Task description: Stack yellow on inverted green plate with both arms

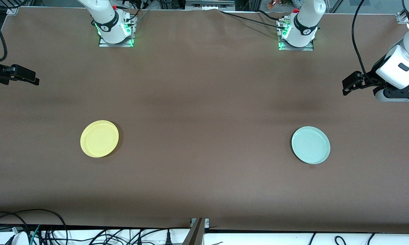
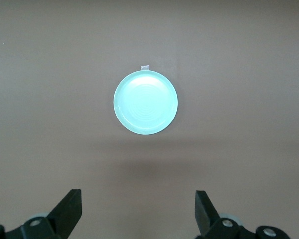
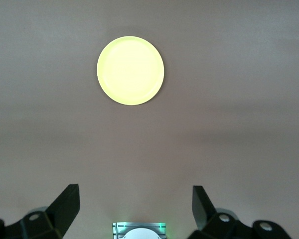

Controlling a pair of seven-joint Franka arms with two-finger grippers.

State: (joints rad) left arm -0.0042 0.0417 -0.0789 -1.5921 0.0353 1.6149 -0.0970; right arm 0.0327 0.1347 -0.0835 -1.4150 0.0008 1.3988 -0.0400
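Observation:
The yellow plate (image 1: 99,138) lies flat on the brown table toward the right arm's end. It also shows in the right wrist view (image 3: 130,70). The green plate (image 1: 310,145) lies flat toward the left arm's end, apart from the yellow one, and shows in the left wrist view (image 2: 145,103). My left gripper (image 1: 344,87) hangs open and empty over the table's left-arm end, high above the cloth (image 2: 138,211). My right gripper (image 1: 34,77) hangs open and empty over the right-arm end (image 3: 134,209). Neither gripper touches a plate.
The two arm bases (image 1: 115,29) (image 1: 297,32) stand along the table edge farthest from the front camera. Cables (image 1: 88,234) lie off the nearest edge. A small white tag (image 2: 145,66) sits by the green plate's rim. Brown cloth (image 1: 204,136) lies between the plates.

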